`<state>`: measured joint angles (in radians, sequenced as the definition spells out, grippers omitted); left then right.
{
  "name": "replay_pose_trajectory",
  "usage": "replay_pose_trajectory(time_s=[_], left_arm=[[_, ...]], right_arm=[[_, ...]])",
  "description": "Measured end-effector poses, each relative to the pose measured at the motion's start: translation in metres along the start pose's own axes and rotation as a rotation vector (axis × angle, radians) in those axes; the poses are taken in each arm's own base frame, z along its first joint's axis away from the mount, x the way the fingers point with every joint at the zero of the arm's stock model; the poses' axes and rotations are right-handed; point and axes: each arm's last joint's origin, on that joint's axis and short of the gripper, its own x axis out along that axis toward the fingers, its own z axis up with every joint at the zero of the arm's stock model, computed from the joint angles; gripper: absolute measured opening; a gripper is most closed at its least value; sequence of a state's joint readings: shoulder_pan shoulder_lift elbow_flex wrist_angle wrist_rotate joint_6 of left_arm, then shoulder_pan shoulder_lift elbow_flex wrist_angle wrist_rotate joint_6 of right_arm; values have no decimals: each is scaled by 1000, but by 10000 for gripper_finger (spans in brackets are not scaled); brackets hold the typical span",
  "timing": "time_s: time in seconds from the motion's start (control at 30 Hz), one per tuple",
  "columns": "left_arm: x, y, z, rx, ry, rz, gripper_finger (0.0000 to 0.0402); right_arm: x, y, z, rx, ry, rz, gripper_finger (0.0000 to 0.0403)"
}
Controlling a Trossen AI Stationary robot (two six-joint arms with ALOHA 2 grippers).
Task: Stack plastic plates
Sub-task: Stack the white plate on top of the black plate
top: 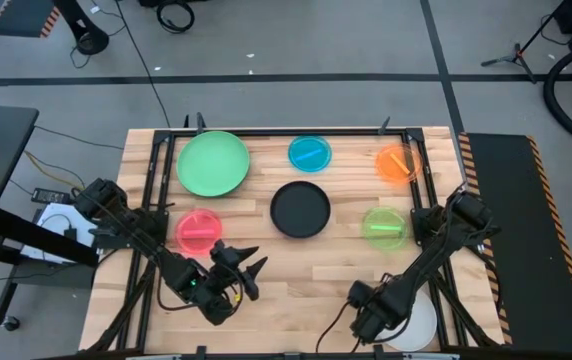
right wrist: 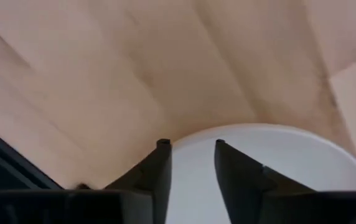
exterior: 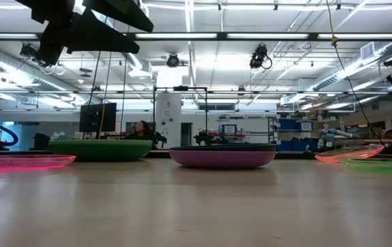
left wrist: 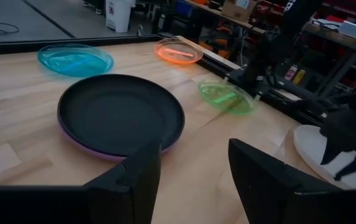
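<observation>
Overall: wooden table, plates spread over its far and middle parts, both arms at near edge, left gripper raised, right one low.

1. Large green plate, far left. Low view shows a darker green rim; can't tell if two are stacked.
2. Black plate, centre of table, sitting on a purple plate whose rim shows beneath it in left wrist and low views.
3. White plate, near right edge, partly under right arm.
4. Small plates, clear-tinted:
 - red plate, left, near left arm.
 - blue plate, far centre, beside green plate.
 - orange plate, far right.
 - lime plate, right, near side of orange plate.
5. Left gripper, near left of table, between red and black plates; fingers spread apart, holding nothing.
6. Right gripper, near right, over rim of white plate; fingers parted w/ narrow gap, nothing between them.
</observation>
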<state>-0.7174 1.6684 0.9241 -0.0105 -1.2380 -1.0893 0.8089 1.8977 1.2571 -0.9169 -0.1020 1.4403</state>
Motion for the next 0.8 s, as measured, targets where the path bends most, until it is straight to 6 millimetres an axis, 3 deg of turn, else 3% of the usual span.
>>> replay_pose_trajectory(time_s=[0.27, 0.57, 0.8], left_arm=[[0, 0, 0, -1, 0, 1, 194], [2, 1, 1, -1, -1, 6, 194], [2, 1, 1, -1, -1, 6, 194]], right_arm=[[1, 0, -2, 76, -8, -7, 191], [28, 18, -7, 77, 57, 66, 193], [28, 18, -6, 67, 29, 65, 185]])
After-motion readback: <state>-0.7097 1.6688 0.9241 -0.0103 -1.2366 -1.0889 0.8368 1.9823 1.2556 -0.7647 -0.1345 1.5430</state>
